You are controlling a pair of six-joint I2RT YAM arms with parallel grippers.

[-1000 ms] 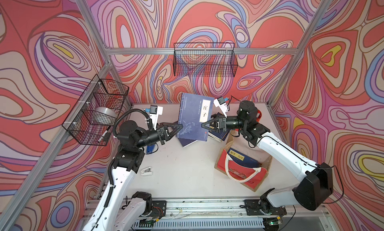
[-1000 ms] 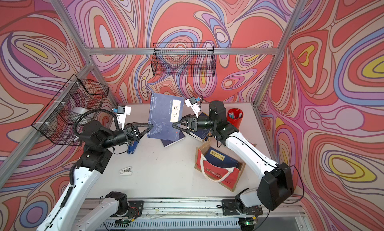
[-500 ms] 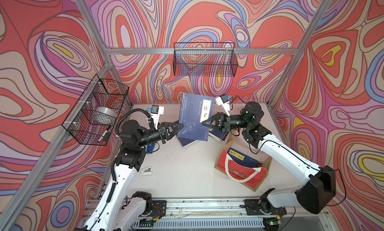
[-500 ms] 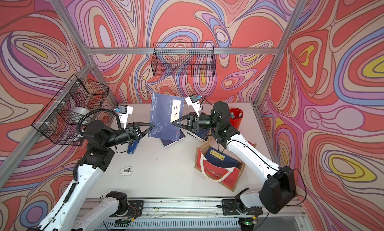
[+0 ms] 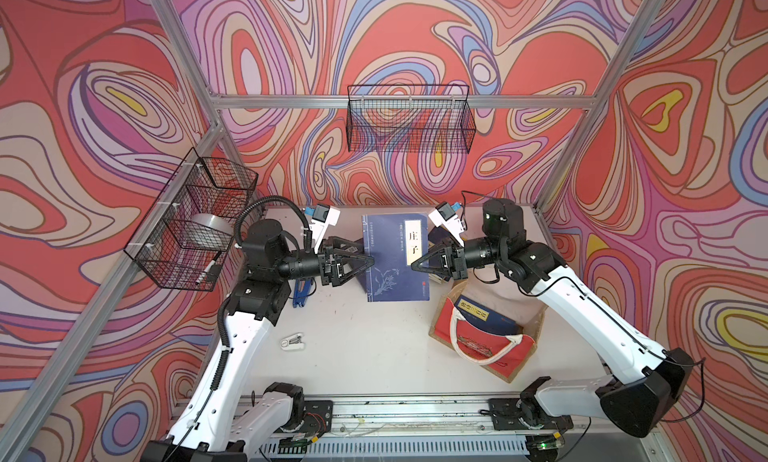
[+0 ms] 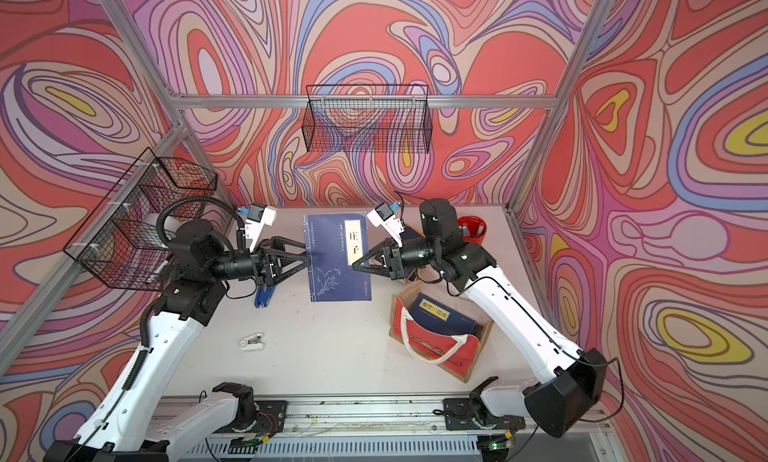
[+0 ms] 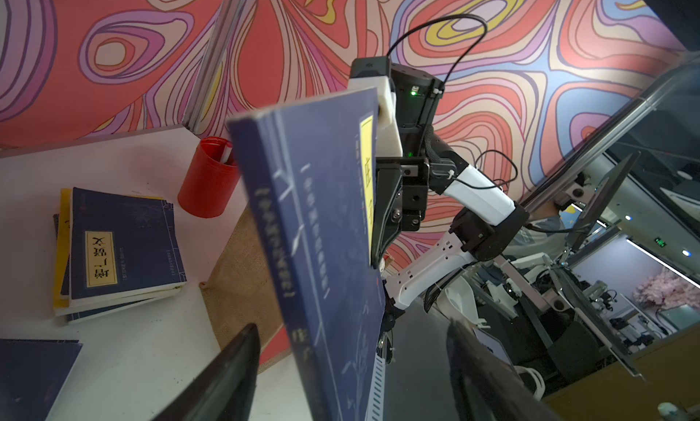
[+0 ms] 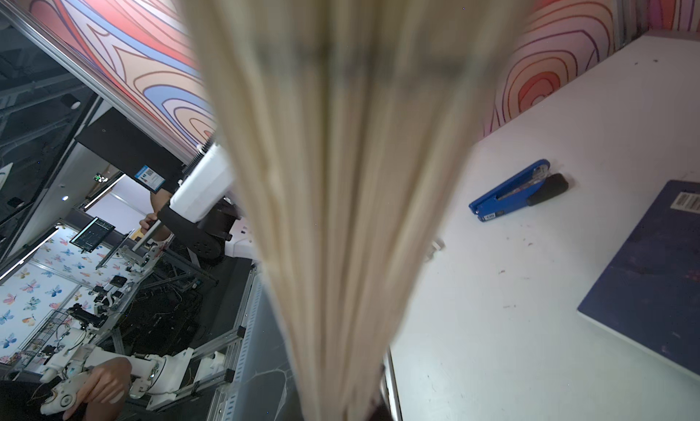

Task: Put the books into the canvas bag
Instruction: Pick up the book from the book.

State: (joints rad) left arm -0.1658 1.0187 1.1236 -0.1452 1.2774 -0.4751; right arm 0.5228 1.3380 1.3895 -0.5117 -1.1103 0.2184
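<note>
jaws of right gripper (image 5: 413,265) pinch book (image 5: 386,248) edge

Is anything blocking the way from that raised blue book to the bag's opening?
Nothing visible does. The raised book, pinched by the right gripper, hangs near the canvas bag, whose mouth stands open with a second book already inside.

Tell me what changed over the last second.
The raised book changed hands: the right gripper closed on its page edge, and the left gripper opened off its spine edge, with its fingers now either side of it. The book also squared up slightly. Unchanged: the canvas bag with a second book in it, and the stack of books on the table.
</note>
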